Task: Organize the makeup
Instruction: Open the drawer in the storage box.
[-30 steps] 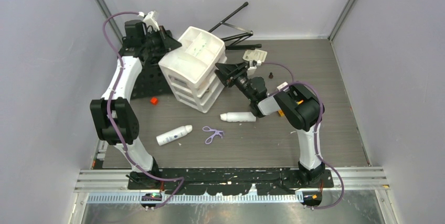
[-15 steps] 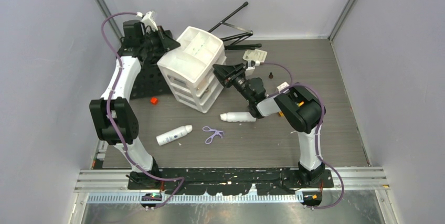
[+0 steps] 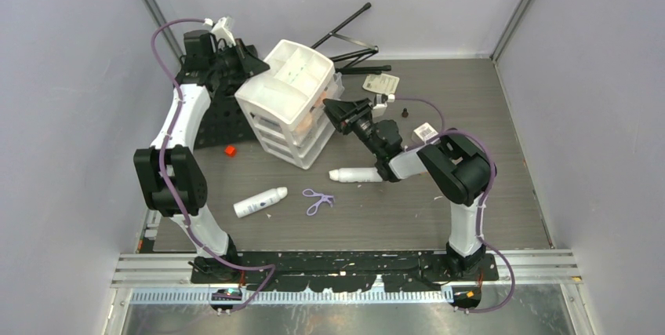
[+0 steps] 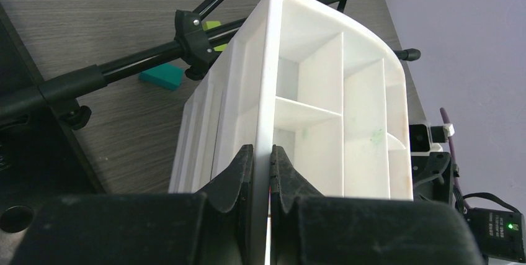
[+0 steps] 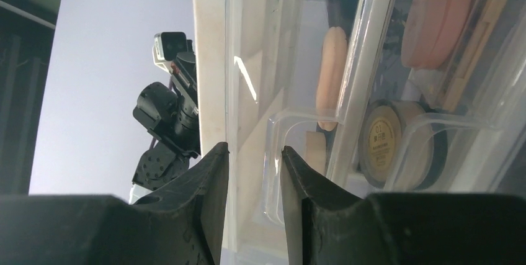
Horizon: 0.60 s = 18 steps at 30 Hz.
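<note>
The left fingers [image 4: 231, 181] are clamped on the top rim wall of the tilted white organizer [image 3: 286, 103], toward 11 o'clock on the worktop [image 3: 486, 115]. The right fingers [image 5: 208, 197] are at its clear drawers [image 5: 372, 91] with a narrow gap between them. Whether they pinch the drawer edge, I cannot tell. Peach compacts [image 5: 434, 20] lie inside, at 9 o'clock from them. A white bottle [image 3: 261, 202] and a second bottle [image 3: 355, 175] lie at 6 o'clock of the organizer.

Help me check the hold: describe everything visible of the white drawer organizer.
The white drawer organizer is plastic-looking: an open top tray split by dividers, with stacked clear drawers below holding round peach compacts. It stands at the table's back left, seemingly tilted. The left gripper pinches its top rim; the right gripper straddles a drawer front, contact unclear.
</note>
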Motion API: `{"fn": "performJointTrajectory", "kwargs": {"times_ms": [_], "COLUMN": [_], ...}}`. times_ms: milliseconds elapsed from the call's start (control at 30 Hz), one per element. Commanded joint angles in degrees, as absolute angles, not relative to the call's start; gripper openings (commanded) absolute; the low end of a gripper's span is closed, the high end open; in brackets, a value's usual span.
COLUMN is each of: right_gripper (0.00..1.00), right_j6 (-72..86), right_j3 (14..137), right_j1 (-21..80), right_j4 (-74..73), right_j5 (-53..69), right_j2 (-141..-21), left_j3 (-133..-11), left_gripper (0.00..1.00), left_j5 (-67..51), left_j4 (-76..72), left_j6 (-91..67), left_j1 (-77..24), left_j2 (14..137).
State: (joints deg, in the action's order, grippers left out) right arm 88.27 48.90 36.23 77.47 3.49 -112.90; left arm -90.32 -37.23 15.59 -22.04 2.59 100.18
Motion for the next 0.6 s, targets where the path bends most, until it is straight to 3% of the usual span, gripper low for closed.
{"fn": "performJointTrajectory", "kwargs": {"times_ms": [0, 567], "right_gripper": [0.39, 0.40], "right_j6": [84.81, 78.90], "right_j3": [45.67, 27.75], "right_j1": [36.93, 35.76], "right_j4": [82.44, 82.44], "right_j5": [0.93, -11.29], "right_j2": [-105.86, -92.47], "left_j3": [-88.95, -88.50], "left_gripper": [0.00, 0.00], "left_j5": [-25.84, -25.73], "left_j4": [20.37, 19.45], "left_j6": [-19.42, -20.21], "left_j1": [5.01, 5.01], "left_j2": [103.27, 102.92]}}
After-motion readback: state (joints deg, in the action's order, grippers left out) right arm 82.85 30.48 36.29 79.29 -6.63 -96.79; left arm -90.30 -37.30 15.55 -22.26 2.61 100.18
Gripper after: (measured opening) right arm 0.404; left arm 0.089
